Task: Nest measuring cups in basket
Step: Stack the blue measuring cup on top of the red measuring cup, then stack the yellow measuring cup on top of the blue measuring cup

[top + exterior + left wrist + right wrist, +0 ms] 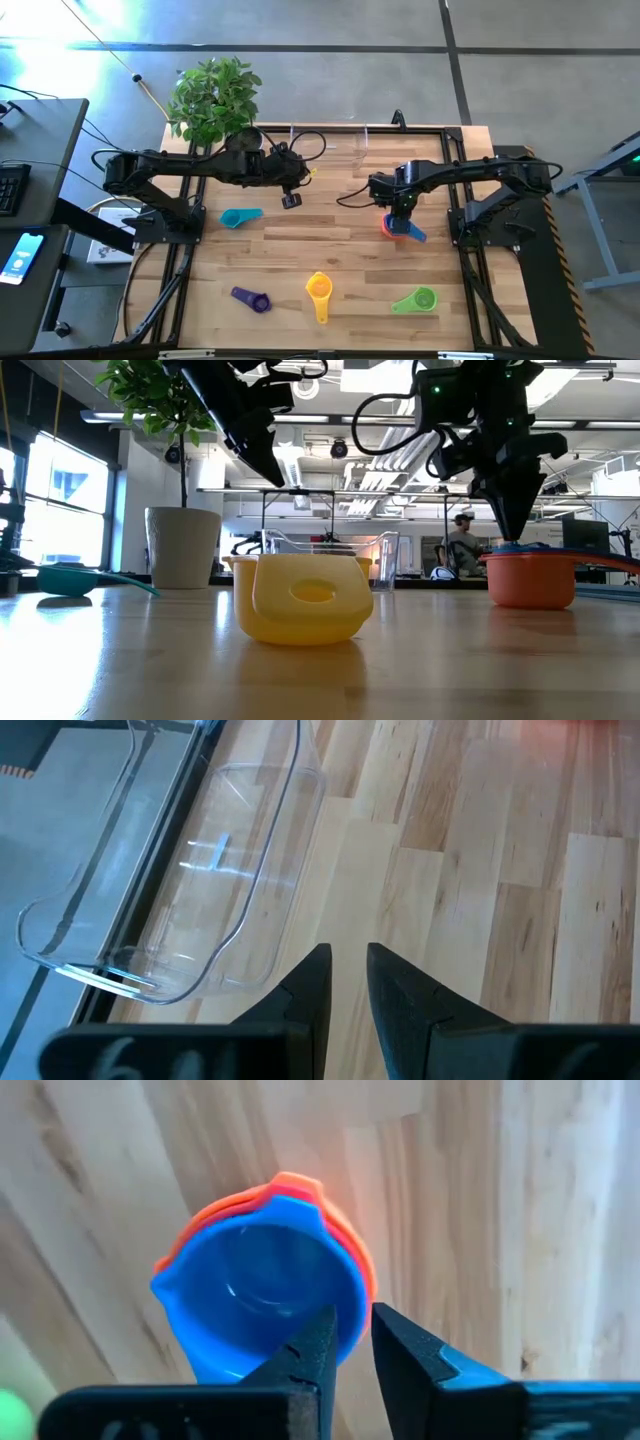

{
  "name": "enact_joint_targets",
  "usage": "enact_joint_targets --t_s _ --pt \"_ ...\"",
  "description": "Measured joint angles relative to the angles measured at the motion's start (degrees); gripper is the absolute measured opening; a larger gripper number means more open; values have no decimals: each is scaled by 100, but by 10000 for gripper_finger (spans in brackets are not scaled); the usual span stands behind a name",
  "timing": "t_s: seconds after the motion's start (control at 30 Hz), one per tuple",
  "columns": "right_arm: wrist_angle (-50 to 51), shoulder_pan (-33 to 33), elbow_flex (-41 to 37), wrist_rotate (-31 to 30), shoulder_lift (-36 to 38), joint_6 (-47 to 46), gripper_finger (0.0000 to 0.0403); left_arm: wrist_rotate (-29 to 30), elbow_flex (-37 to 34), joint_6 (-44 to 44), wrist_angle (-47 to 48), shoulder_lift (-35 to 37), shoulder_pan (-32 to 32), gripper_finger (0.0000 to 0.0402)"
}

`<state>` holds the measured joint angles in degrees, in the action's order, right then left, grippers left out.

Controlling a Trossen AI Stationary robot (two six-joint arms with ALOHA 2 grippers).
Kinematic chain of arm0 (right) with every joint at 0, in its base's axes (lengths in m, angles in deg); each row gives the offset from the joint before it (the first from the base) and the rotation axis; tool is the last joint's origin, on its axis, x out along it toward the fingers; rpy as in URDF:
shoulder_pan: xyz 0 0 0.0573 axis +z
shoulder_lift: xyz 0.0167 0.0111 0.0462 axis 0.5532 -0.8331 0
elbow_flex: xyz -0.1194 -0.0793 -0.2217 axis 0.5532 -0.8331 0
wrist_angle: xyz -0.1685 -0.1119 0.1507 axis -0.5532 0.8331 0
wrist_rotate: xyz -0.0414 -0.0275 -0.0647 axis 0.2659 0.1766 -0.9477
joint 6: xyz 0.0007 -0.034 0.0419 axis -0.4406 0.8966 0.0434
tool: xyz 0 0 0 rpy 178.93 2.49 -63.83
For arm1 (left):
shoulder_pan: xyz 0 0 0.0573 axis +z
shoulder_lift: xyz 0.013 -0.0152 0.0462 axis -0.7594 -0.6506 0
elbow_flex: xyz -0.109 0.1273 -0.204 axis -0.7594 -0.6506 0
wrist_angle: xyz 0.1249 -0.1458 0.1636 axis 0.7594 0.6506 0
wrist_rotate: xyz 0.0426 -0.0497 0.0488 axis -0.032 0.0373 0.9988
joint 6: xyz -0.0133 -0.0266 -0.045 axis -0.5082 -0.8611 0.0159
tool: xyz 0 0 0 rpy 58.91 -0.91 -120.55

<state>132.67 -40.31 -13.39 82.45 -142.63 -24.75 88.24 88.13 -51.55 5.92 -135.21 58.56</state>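
A blue measuring cup (255,1295) sits nested in an orange one (345,1240) on the table right of centre. My right gripper (353,1330) points straight down over this stack (396,228). Its fingers stand slightly apart, one inside the blue cup and one outside the orange wall. My left gripper (348,965) hangs in the air, narrowly open with nothing in it, just in front of the clear basket (215,870), which stands at the far edge (328,143). Teal (240,217), purple (250,298), yellow (319,290) and green (417,300) cups lie singly on the table. My right gripper comes from above with the nested cups' rim (358,1305) in the narrow gap between its fingers. Whether either finger touches the wall, I cannot tell. The stack stands upright on the table.
A potted plant (214,95) stands at the far left corner beside the basket. Bare wood lies in the table's middle between the teal cup and the stack. In the low view the yellow cup (300,595) sits nearest the front edge.
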Motion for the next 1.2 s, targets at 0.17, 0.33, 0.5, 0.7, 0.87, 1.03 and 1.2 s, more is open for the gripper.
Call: enact_joint_targets --t_s 0.17,0.33,0.5,0.7,0.87,1.03,1.2 --pt "4 0 102 -109 0 -361 59 -61 0 -14 0 0 -4 58" --pt "53 1 432 60 2 -1016 59 -532 0 -506 2 0 -66 58" --pt "80 62 860 176 2 -1942 59 -1017 0 -1078 57 0 -237 58" --pt "85 552 1410 -279 2 -2724 59 -1545 0 -1498 323 0 -551 58" --pt "83 1054 1854 -595 4 -3675 59 -1565 0 -2184 453 0 -917 58" --pt "81 1481 2189 -699 4 -4834 59 -1569 0 -3131 502 0 -1359 58" --pt "-73 1949 2349 -1009 7 -5434 59 -1569 0 -3784 500 0 -1806 58"
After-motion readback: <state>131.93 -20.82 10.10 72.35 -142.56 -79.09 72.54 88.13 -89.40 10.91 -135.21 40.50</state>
